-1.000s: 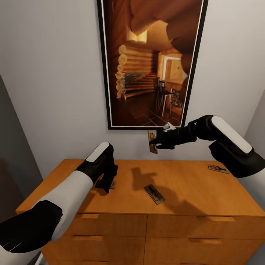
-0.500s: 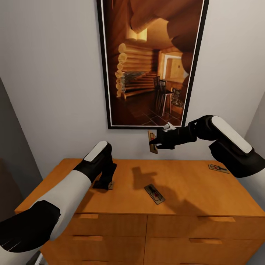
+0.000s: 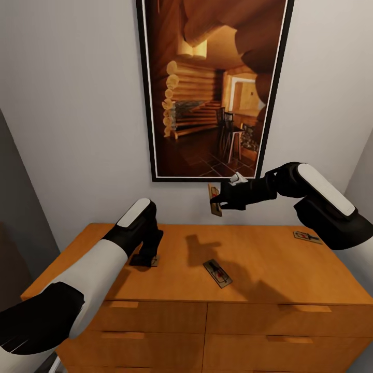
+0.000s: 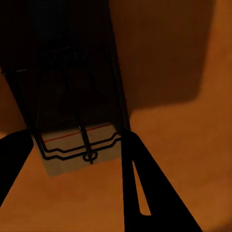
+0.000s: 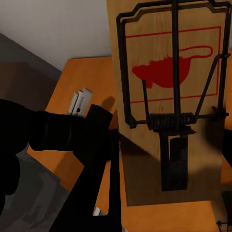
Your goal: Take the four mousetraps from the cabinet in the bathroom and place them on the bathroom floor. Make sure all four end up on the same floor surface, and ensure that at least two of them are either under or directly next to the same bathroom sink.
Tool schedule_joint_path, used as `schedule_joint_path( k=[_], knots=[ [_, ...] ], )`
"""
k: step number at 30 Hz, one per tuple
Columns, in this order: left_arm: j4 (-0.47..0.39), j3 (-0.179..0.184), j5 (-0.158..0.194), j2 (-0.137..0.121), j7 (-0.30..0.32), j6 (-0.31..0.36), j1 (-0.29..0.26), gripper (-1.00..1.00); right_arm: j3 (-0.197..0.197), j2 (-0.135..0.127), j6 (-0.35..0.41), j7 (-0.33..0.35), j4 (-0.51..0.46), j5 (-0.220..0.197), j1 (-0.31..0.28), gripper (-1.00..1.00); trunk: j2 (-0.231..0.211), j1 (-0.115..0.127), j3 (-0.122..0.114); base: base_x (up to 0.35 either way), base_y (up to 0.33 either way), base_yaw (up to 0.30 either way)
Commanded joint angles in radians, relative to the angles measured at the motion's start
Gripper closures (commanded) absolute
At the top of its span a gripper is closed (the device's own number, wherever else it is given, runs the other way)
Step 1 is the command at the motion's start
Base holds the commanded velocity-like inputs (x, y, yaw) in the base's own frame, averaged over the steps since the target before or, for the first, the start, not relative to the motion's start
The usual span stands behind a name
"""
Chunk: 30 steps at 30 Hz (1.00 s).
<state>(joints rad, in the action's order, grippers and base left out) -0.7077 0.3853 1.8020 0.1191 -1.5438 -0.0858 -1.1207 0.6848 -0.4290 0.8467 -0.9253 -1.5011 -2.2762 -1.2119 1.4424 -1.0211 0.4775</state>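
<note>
The left gripper (image 3: pixel 146 257) has dropped onto a mousetrap (image 4: pixel 79 145) on the cabinet (image 3: pixel 269 261), fingers apart astride it, nearing a grasp, while the right gripper (image 3: pixel 218 199) stays clamped on another mousetrap (image 3: pixel 213 199) aloft.

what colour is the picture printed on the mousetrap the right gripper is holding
Red: a red rodent outline inside a red line border on the tan mousetrap, clearest in the right wrist view.
</note>
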Motion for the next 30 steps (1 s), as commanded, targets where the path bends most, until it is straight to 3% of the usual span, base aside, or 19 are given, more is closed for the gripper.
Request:
schedule_joint_path(
  k=[1, 12, 21, 30],
  knots=[
    [0.048, 0.004, 0.005, -0.001, -0.002, -0.008, -0.001, 1.00, 0.001, 0.000, -0.002, -0.010, -0.001, -0.009, -0.001, 1.00, 0.001, 0.000, 0.001, 0.000, 0.000, 0.000],
    [0.041, 0.004, 0.007, -0.001, -0.002, -0.008, -0.001, 1.00, 0.002, 0.000, -0.002, -0.010, 0.001, -0.009, -0.001, 1.00, 0.001, 0.000, 0.001, 0.000, 0.000, 0.000],
    [0.024, 0.003, 0.008, -0.004, -0.005, 0.019, -0.001, 1.00, 0.004, 0.001, -0.002, -0.010, 0.001, -0.009, -0.001, 1.00, -0.062, 0.034, -0.027, 0.000, 0.000, 0.000],
    [-0.041, 0.007, 0.014, -0.025, -0.007, 0.113, -0.001, 1.00, 0.064, 0.001, -0.003, -0.010, 0.004, -0.008, -0.001, 1.00, -0.125, 0.069, -0.055, 0.000, 0.000, 0.000]
  ],
)
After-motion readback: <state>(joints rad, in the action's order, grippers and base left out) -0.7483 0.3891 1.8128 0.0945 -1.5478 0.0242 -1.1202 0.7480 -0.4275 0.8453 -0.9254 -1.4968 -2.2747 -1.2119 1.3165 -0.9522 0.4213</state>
